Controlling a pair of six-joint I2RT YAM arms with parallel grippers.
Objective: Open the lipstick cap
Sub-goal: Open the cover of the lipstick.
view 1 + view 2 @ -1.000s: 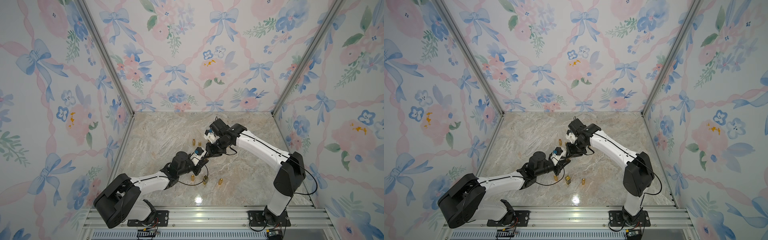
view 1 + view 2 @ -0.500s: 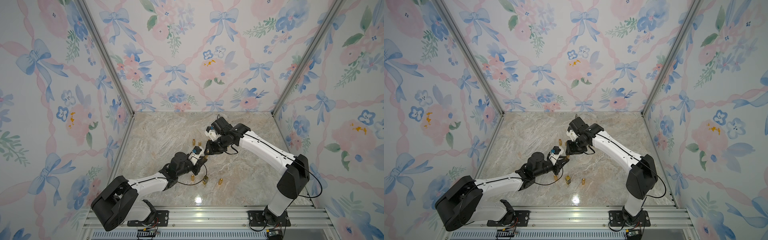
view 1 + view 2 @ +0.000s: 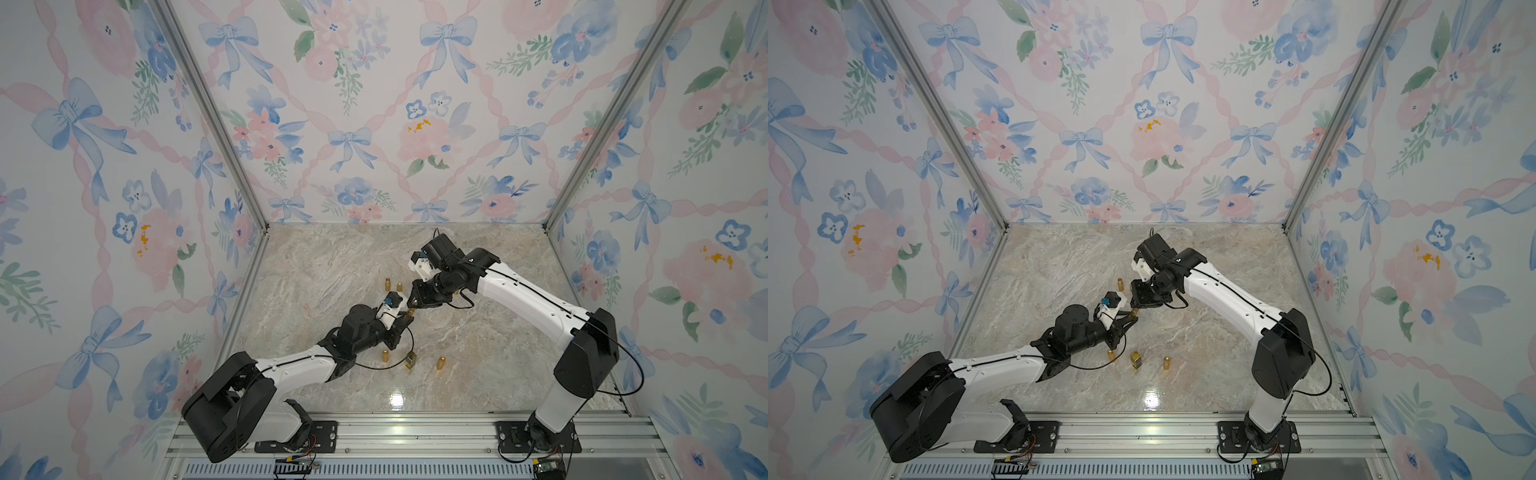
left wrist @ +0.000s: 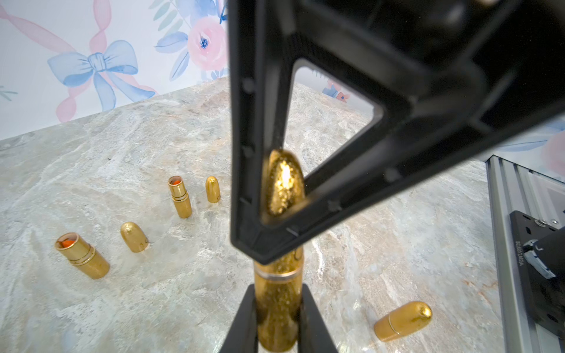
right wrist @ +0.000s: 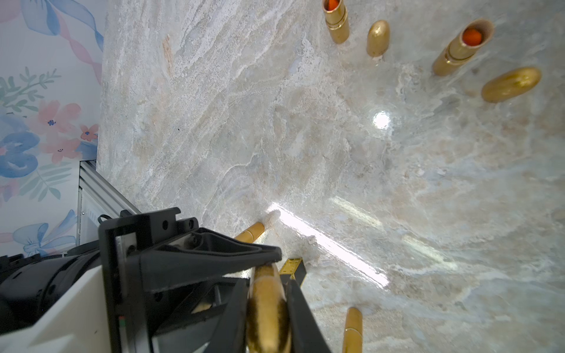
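**Task object.** The gold glitter bullet-shaped lipstick [image 4: 276, 308] is held in the air above the marble-patterned bench [image 3: 478, 340]. It sits between the two arms, near the middle of the bench.

**Left tool.** The left tool [image 4: 278, 290] is closed on the lower body of the lipstick, with one finger pressed against each side.

**Right tool.** The right tool [image 5: 267, 284] is closed on the rounded gold cap [image 4: 282, 183] and grips it from the opposite end. In both top views the two tools meet tip to tip.

**Cap condition.** A bright seam ring shows just below the tip of the right tool. The joint is partly hidden, but the cap appears to be seated on the body.

**Other items on the bench.**
- Two open gold tubes [image 4: 180, 197] with orange-red cores stand on the bench.
- A loose gold cap [image 4: 134, 237] stands just beside each tube.
- A closed gold lipstick [image 4: 403, 321] rests well apart from them.
- A square gold-and-black case [image 5: 293, 269] stands near the tools.
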